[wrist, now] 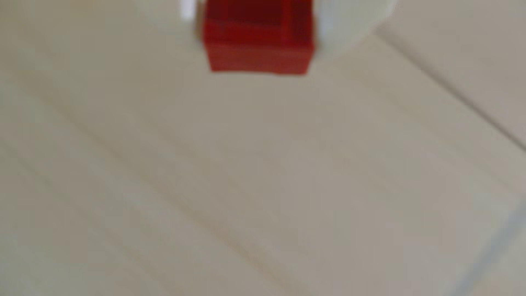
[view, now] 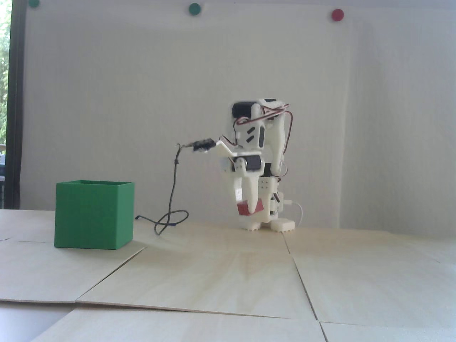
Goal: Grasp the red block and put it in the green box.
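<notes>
Jaws — pinching the red block (view: 245,207) between two white fingers (view: 255,199) pointed down at the counter (view: 228,270); no point is given for the jaws themselves, which stand close together on either side of the block. Red block — held clear of the counter, tilted, its lower corner hanging below the fingertips in the fixed view; in the wrist view the block (wrist: 257,42) sits at the top edge, blurred, with pale finger shapes (wrist: 344,25) to each side and the bare counter (wrist: 256,185) beneath. Arm (view: 258,142) — white, folded over itself, with red and black wires looping at its upper joint; its base (view: 270,222) stands on the counter directly behind the held block. Small camera bracket (view: 213,145) — juts out to the left of the wrist in the fixed view, with a dark cable (view: 172,199) dropping from it and coiling on the counter. Green box (view: 94,213) — open-topped cube, standing upright on the counter well apart from the block, to the left in the fixed view; the block is outside it. Counter — light wood panels with visible seams between them. Wall (view: 142,107) — white, carrying two round green dots (view: 194,9) and one round red dot (view: 337,14) along the top. Dark window frame (view: 16,107) — far left edge of the fixed view.
</notes>
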{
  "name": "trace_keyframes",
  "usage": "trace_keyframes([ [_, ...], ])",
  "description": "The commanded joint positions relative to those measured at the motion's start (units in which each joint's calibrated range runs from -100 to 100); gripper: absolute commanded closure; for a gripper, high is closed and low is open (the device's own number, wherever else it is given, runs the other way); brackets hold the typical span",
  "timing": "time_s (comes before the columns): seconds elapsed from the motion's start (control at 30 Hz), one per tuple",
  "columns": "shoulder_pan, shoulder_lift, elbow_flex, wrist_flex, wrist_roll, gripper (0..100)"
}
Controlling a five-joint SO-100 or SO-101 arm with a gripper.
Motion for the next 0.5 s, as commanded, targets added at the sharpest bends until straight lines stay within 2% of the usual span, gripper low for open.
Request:
trace_keyframes([
  [0.0,7.96,-3.12,-22.92,3.77,-2.24,98],
  [0.47,18.73,33.12,-76.96,4.2,-6.35,98],
])
